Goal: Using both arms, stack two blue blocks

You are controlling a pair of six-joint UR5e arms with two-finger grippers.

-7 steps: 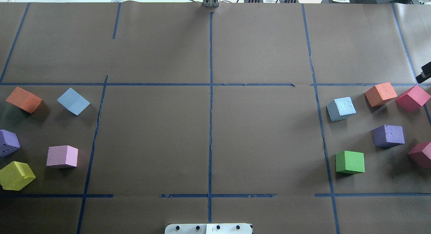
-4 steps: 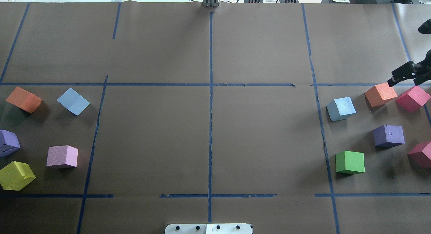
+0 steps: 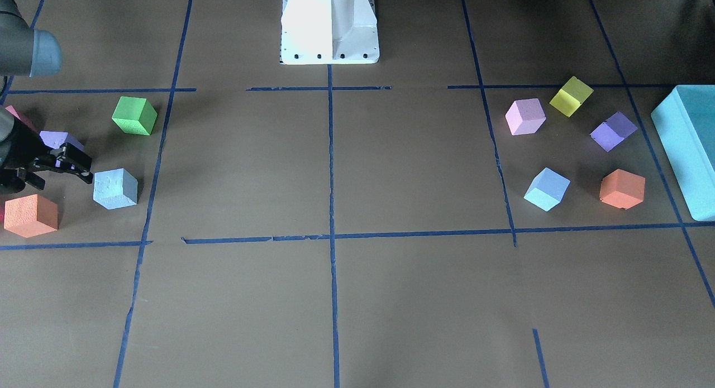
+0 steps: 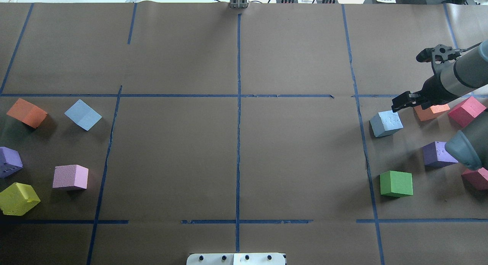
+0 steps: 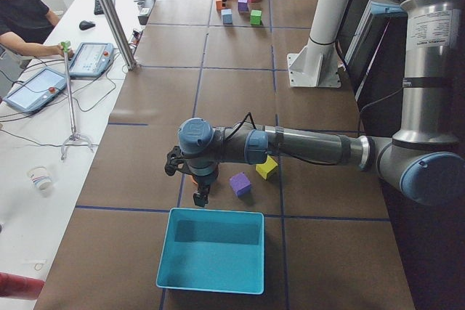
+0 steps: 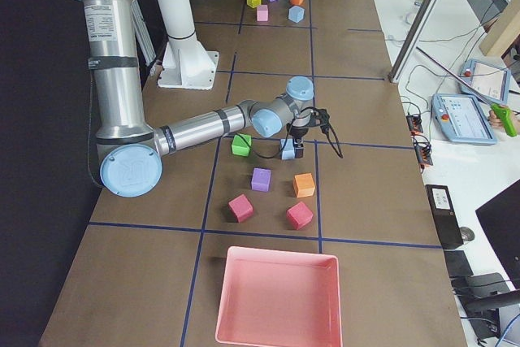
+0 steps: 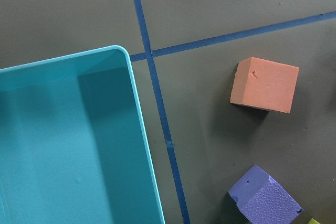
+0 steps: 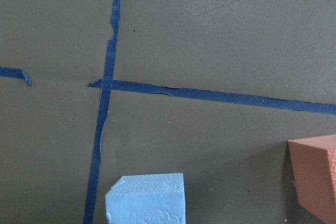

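Two blue blocks lie flat on the table, well apart and unstacked. The right-side blue block [image 4: 386,123] sits just inside the tape line on the robot's right, near a green cube [image 4: 396,183]. The left-side blue block [image 4: 83,114] is at the far left, beside an orange cube [image 4: 26,112]. The right gripper [image 4: 398,105] hangs just beside the right-side blue block's far corner. Its jaws look apart and hold nothing; contact with the block is unclear. In the right wrist view that block is at the bottom edge. The left gripper [image 5: 198,200] shows only in the left side view, pointing down near the rim of the teal box [image 5: 209,287], close to a purple cube [image 5: 240,184]. I cannot tell how its jaws stand.
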